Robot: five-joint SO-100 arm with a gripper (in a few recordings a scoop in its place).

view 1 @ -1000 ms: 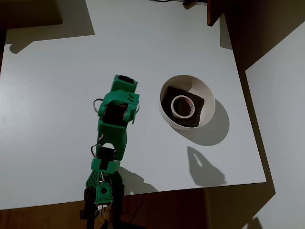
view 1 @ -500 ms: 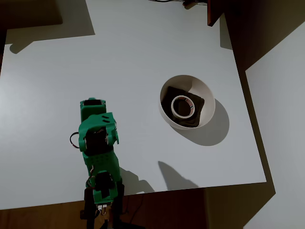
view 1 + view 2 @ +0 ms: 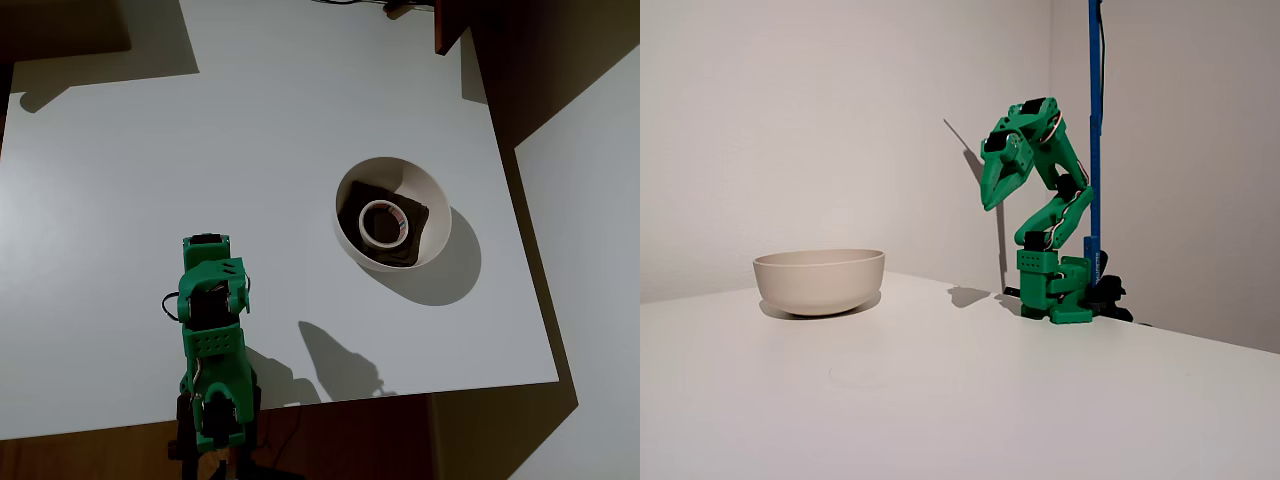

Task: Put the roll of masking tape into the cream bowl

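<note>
The roll of masking tape (image 3: 384, 222) is lying flat inside the cream bowl (image 3: 428, 196), resting on a dark folded cloth (image 3: 415, 242) at the bowl's bottom, hollow centre facing up. In the fixed view the bowl (image 3: 820, 280) is sitting upright on the table (image 3: 970, 400), its rim hiding the tape.

The bowl is sitting right of centre in the overhead view, nearer the table's right edge than the left, casting a shadow toward lower right. Bare white table (image 3: 150, 170) is lying all around it, widest to the left and top.

The green arm (image 3: 212, 330) is folding back over its base at the table's bottom edge, well apart from the bowl. In the fixed view the gripper (image 3: 990, 203) is hanging high above the table, pointing down, jaws looking together with nothing between them. A blue pole (image 3: 1095, 130) is standing just behind the base.

Plain light walls are backing the table; dark floor is showing past the right and bottom edges.
</note>
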